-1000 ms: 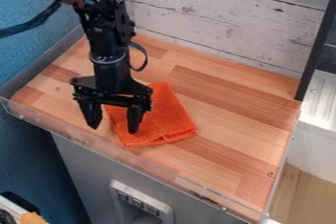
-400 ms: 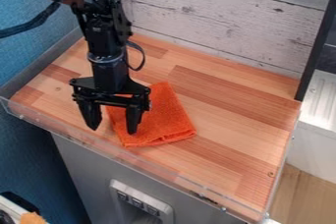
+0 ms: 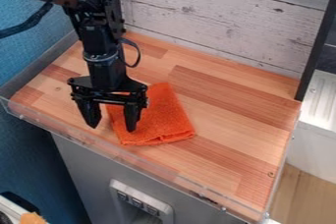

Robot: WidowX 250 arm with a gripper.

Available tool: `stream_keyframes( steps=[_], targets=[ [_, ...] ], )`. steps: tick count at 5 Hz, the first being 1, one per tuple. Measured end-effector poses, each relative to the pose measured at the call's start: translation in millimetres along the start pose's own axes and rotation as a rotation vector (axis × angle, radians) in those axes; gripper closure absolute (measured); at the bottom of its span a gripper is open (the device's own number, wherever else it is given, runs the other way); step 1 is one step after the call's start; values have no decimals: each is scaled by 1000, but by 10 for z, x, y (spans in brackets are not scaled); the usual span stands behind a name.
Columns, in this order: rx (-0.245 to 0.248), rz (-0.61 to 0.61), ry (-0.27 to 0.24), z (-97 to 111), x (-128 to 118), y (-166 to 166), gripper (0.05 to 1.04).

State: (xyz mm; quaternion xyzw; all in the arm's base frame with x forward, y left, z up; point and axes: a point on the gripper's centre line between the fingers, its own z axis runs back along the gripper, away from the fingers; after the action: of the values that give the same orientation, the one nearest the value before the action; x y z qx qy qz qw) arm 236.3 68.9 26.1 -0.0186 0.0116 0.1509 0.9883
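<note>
Orange cloth [image 3: 162, 120] lies folded on the wooden worktop [image 3: 230, 115], whose clear rim [image 3: 85, 142] runs nearer than the cloth, forming a shallow tray holding it. Over the cloth's left part hangs the black gripper [image 3: 111, 124], spread wide and gripping nothing. With one fingertip left of the cloth, closing here might catch only an edge, or slip off flat fabric. Beyond the cloth stands the plank wall [image 3: 223, 26].

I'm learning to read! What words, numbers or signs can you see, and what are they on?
There are none I can read.
The black two-fingered robot gripper and folded orange cloth show none.
Any marks on the white panel with small dark squares are too small to read.
</note>
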Motion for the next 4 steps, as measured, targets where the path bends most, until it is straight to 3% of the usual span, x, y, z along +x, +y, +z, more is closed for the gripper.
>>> stream_keyframes(
  steps=[2,4],
  targets=[
    [-6,5,-49,-30,21,75,87],
    [33,13,-93,-61,56,141,85]
  ],
)
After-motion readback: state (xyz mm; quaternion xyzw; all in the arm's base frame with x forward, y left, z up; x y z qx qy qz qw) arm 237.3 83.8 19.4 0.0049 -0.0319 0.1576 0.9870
